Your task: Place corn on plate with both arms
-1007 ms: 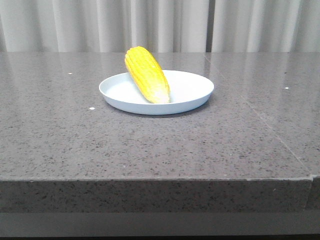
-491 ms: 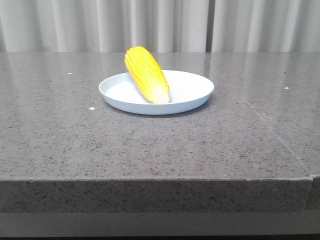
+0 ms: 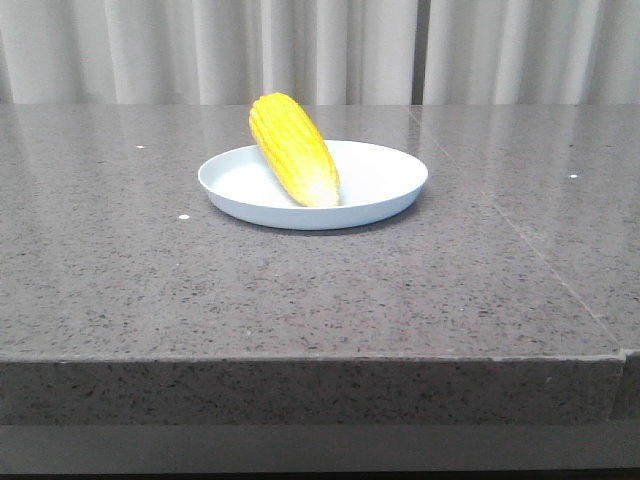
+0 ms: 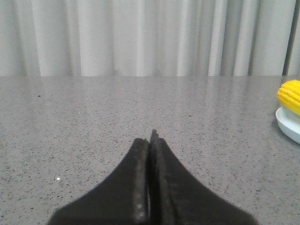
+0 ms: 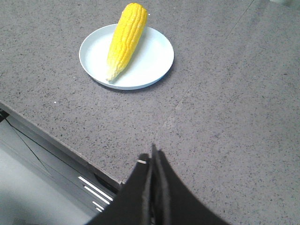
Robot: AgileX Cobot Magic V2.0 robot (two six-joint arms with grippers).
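The yellow corn [image 3: 295,150] lies on the pale blue-white plate [image 3: 385,185], its thick end propped over the far-left rim and its paler tip resting inside. The right wrist view shows the same corn [image 5: 125,39] on the plate [image 5: 152,61] from above. A slice of corn [image 4: 290,95] and plate [image 4: 287,123] shows at the edge of the left wrist view. My left gripper [image 4: 150,140] is shut and empty, raised over bare table away from the plate. My right gripper [image 5: 152,159] is shut and empty, raised near the table's front edge. Neither arm appears in the front view.
The grey speckled table [image 3: 300,290] has a seam [image 3: 540,250] running toward its front right corner. Its front edge [image 5: 56,138] drops to a frame below. Pale curtains [image 3: 320,50] hang behind the table.
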